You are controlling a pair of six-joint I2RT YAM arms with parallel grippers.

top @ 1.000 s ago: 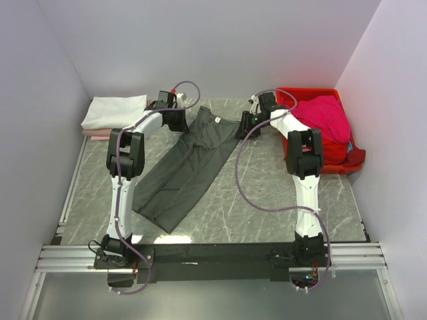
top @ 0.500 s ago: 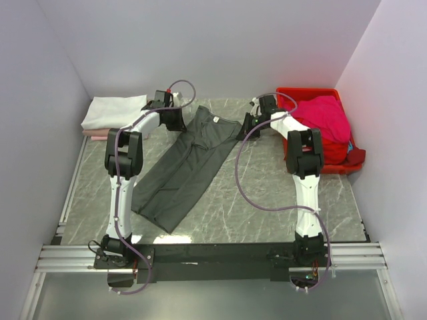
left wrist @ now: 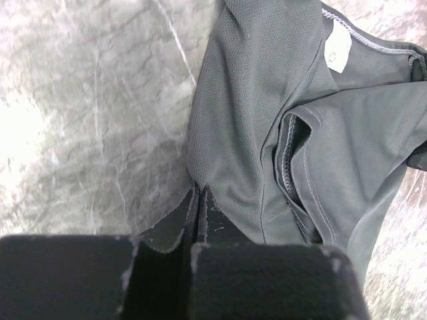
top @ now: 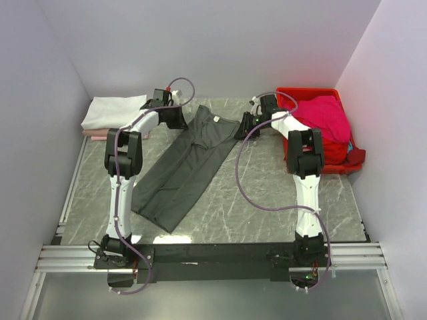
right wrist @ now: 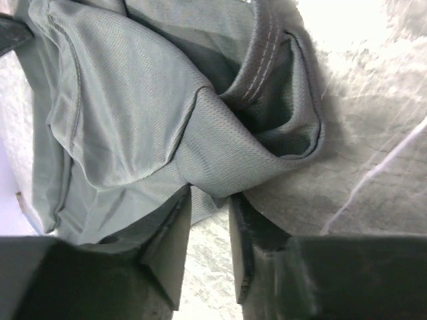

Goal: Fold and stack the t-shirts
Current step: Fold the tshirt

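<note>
The left claw (left wrist: 199, 200) is pressed together, its tips right at a folded edge of the charcoal t-shirt (left wrist: 333, 153). Whether any cloth is caught between them cannot be told. Beyond those tips and off to their right, the shirt's collar carries a white label (left wrist: 338, 52). The right claw (right wrist: 208, 217) stands a little spread, with a bunched sleeve fold touching its tips and the worktop (right wrist: 373, 133) showing through the gap. From the two claws the shirt runs back toward the arm bases as a long strip, slanting to the left arm's side. Outward of the left claw, a white t-shirt (top: 113, 111) lies folded on a pale pink one (top: 93, 134). Outward of the right claw, a red crate (top: 307, 91) holds a magenta t-shirt (top: 327, 115).
</note>
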